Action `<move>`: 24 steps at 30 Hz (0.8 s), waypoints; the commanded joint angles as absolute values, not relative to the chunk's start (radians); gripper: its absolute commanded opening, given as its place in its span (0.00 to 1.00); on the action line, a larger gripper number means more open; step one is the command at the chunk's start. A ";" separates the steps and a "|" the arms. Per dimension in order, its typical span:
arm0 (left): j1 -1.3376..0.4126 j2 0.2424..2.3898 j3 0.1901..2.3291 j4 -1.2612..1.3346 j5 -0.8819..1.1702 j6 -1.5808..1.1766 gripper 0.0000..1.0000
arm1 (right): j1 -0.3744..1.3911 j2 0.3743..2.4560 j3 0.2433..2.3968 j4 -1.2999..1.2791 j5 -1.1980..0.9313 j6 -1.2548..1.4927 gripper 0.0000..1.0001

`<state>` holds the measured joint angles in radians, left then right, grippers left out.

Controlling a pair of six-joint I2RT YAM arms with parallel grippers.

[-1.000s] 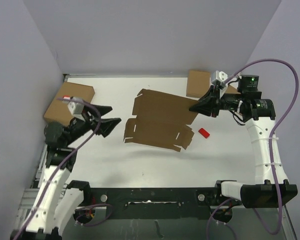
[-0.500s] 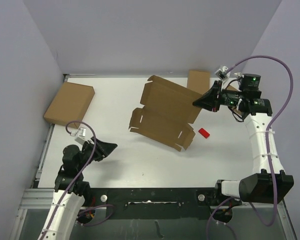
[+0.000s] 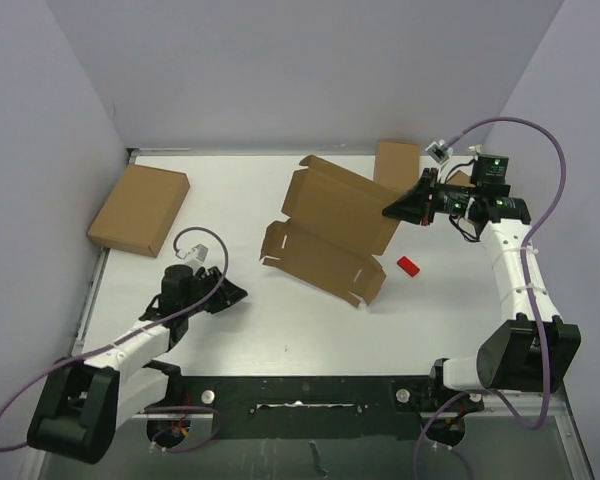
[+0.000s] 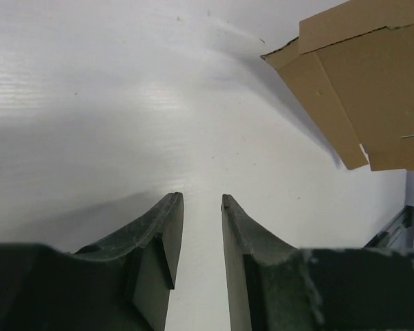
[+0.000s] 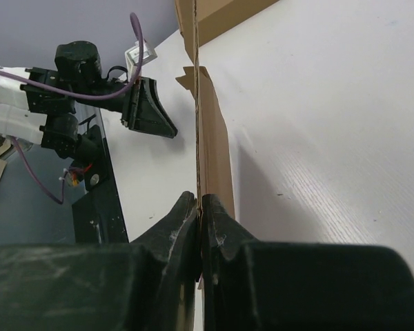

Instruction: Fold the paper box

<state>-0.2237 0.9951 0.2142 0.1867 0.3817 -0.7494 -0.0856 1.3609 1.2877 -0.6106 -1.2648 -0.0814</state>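
The paper box (image 3: 330,225) is a brown die-cut mailer, partly unfolded in the middle of the table. Its far panel is raised and tilted. Its front panel with the slits lies lower, toward me. My right gripper (image 3: 390,212) is shut on the raised panel's right edge. In the right wrist view the cardboard (image 5: 214,152) runs edge-on between the closed fingers of that gripper (image 5: 199,200). My left gripper (image 3: 238,293) sits low near the table's front left, apart from the box. Its jaws are open by a narrow gap with nothing between them (image 4: 201,200). A box corner (image 4: 372,89) shows at the upper right of the left wrist view.
A larger brown box (image 3: 140,208) lies at the far left by the wall. A small brown box (image 3: 397,165) stands at the back, and another (image 3: 463,180) is partly hidden behind the right wrist. A small red object (image 3: 408,265) lies right of the mailer.
The left arm has dropped low, almost straight down, and its jaws have narrowed. The right gripper has come down a little and tilted the box's far panel.
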 commanded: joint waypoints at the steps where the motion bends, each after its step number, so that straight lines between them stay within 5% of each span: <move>1: -0.303 1.122 0.262 0.526 0.283 -0.638 0.27 | -0.092 1.357 1.302 -0.551 -1.321 -0.042 0.00; 11: -0.336 1.321 0.287 0.876 0.193 -0.590 0.26 | -0.093 1.355 1.293 -0.519 -1.323 0.007 0.00; 24: -0.337 1.413 0.312 0.951 0.147 -0.585 0.17 | -0.098 1.350 1.299 -0.466 -1.363 0.087 0.00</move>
<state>-0.3344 1.3811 0.2741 0.8257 0.1619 -0.6014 -0.0906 1.3655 1.2827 -0.5198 -1.3037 0.0395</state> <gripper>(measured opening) 0.174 0.036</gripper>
